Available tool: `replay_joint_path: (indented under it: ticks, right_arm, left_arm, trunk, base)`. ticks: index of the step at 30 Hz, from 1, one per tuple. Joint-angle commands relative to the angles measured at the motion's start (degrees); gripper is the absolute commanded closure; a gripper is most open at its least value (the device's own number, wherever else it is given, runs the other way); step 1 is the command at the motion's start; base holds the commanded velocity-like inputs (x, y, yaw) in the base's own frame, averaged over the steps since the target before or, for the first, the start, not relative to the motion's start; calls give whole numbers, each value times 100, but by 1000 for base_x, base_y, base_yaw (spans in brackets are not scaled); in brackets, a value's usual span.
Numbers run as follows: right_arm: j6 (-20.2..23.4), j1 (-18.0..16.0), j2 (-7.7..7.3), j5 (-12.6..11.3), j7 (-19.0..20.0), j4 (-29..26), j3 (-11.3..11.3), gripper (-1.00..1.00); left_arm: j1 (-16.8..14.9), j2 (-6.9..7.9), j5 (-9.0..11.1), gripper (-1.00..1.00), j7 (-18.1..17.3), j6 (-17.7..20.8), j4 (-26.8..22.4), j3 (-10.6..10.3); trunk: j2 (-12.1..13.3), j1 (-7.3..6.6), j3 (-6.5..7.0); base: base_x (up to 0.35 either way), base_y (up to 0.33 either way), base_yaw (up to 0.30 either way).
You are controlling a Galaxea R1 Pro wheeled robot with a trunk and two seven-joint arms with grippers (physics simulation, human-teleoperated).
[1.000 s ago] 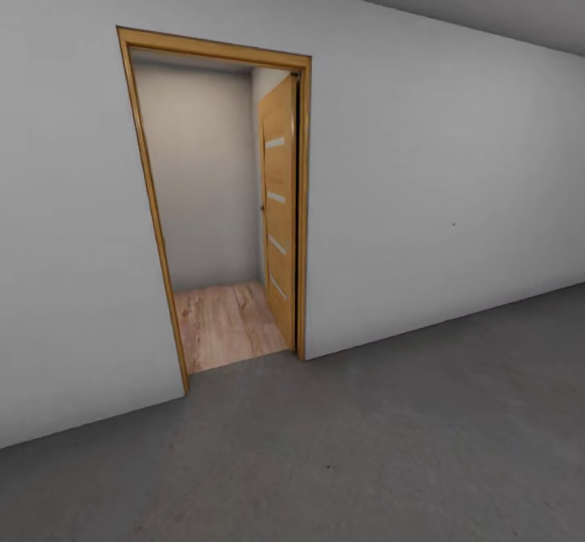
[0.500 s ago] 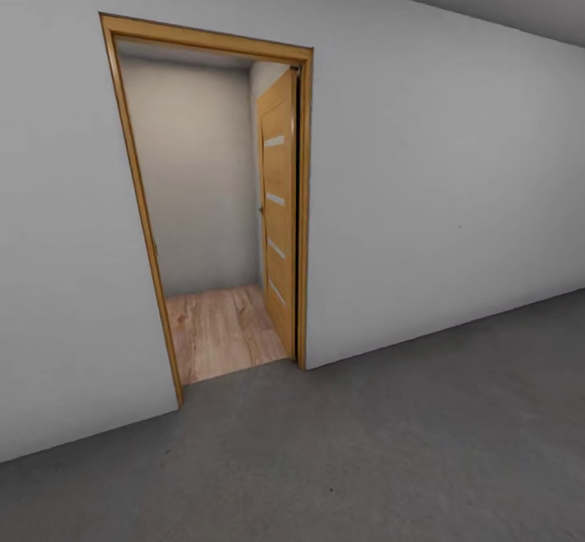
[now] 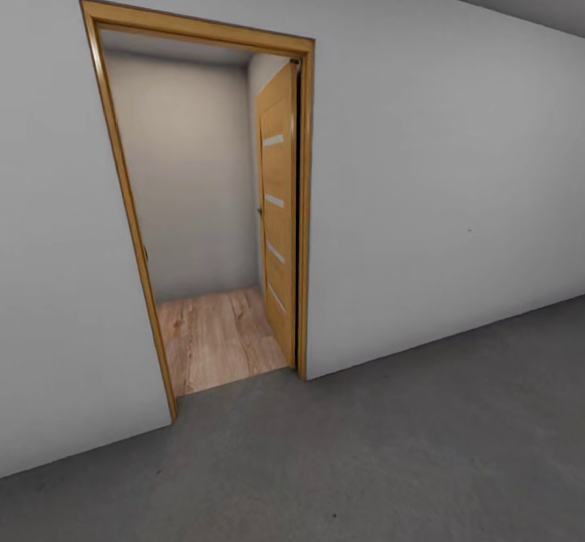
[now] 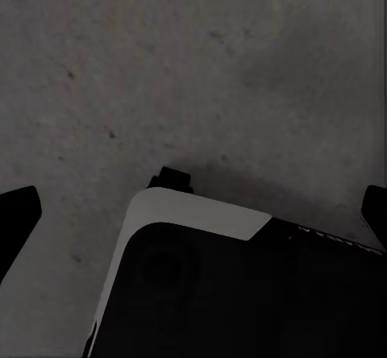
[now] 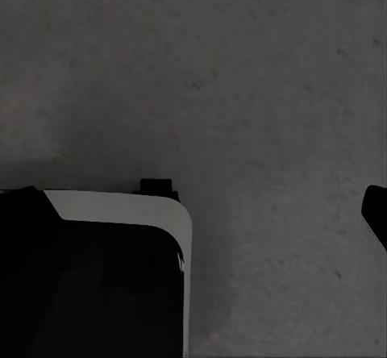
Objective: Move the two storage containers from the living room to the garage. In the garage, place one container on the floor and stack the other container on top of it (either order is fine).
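Observation:
I stand in the garage on the dark grey concrete floor (image 3: pixel 390 461), facing a white wall (image 3: pixel 439 201). The two storage containers are out of view. My left gripper (image 4: pixel 195 211) hangs open over the floor, with a dark fingertip (image 4: pixel 16 213) at each side and nothing between them. My right gripper (image 5: pixel 196 205) is also open and empty above the concrete, one fingertip (image 5: pixel 377 213) showing at the frame's edge. Both wrist views also catch a corner of my own black and white base (image 4: pixel 242 293).
A wood-framed doorway (image 3: pixel 199 201) opens in the wall ahead on the left. Its wood-panelled door (image 3: pixel 278 201) is swung inward against the right side. Light wood plank flooring (image 3: pixel 215 335) and a beige wall lie beyond it.
The head camera has moved closer to the wall: the doorway looks larger and its frame has shifted up and left. Nothing in the room itself has moved.

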Motion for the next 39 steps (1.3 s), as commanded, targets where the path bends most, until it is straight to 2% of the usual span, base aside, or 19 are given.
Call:
replay_joint_path:
  ticks: [1,39]
  right_arm:
    - [-31,-9,-1,61,-23,18,-47,-100]
    - [-31,-9,-1,61,-23,18,-45,-100]
  left_arm:
    - [-4,-1,43,-100,15,-13,1,-49]
    - [-4,0,44,-100,15,-13,1,-47]
  trunk:
    - [-5,3,-8]
    - [-5,3,-8]
  base:
    - [256,0,0]
    - [250,0,0]
